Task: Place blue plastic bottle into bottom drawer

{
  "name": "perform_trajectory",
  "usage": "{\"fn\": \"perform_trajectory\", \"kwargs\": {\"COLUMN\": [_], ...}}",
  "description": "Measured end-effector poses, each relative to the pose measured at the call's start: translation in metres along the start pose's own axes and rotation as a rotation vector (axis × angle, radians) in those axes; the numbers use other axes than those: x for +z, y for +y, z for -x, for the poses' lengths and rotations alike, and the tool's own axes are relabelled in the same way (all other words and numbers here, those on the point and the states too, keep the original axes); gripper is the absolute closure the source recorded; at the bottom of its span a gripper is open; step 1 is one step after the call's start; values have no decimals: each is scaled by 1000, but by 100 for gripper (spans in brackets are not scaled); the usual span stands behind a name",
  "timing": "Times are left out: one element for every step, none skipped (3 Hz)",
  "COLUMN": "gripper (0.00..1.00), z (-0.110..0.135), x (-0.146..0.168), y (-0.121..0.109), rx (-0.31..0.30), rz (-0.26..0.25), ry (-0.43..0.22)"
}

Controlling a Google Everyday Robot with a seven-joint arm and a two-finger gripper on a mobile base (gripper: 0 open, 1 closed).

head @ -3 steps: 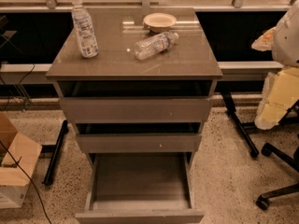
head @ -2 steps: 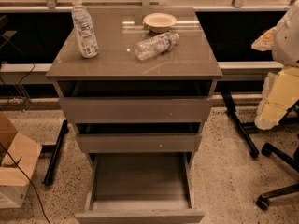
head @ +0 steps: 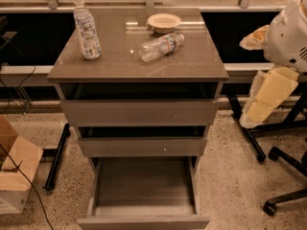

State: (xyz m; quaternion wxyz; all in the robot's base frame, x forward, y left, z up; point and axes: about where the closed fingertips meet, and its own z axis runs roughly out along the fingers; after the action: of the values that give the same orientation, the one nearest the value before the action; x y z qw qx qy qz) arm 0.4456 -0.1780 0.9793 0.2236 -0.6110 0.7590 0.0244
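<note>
The blue plastic bottle point(head: 87, 28) stands upright at the front left of the cabinet top, white cap up, pale label around its body. The bottom drawer point(head: 144, 220) is pulled out, its grey inside empty. My arm's white shell point(head: 289, 32) is at the right edge of the view, beside the cabinet. My gripper point(head: 261, 104) hangs below it as a cream-coloured part, to the right of the upper drawers. It is far from the bottle and holds nothing that I can see.
A clear ribbed bottle point(head: 160, 46) lies on its side mid-top, next to a small cream bowl point(head: 164, 21). The two upper drawers point(head: 139, 111) stand slightly ajar. A cardboard box point(head: 14, 169) sits on the floor at left. Black chair legs with casters point(head: 280, 176) stand at right.
</note>
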Motion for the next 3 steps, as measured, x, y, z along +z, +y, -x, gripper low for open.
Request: {"fn": "perform_trajectory", "kwargs": {"gripper": [0,0,0], "z": [27,50,75], "x": [7,20,41], "y": [-3,-16,-33], "rx": [-28,-57,-92], "rz": [-7,6,28], "ry": [-119,-221,-282]}}
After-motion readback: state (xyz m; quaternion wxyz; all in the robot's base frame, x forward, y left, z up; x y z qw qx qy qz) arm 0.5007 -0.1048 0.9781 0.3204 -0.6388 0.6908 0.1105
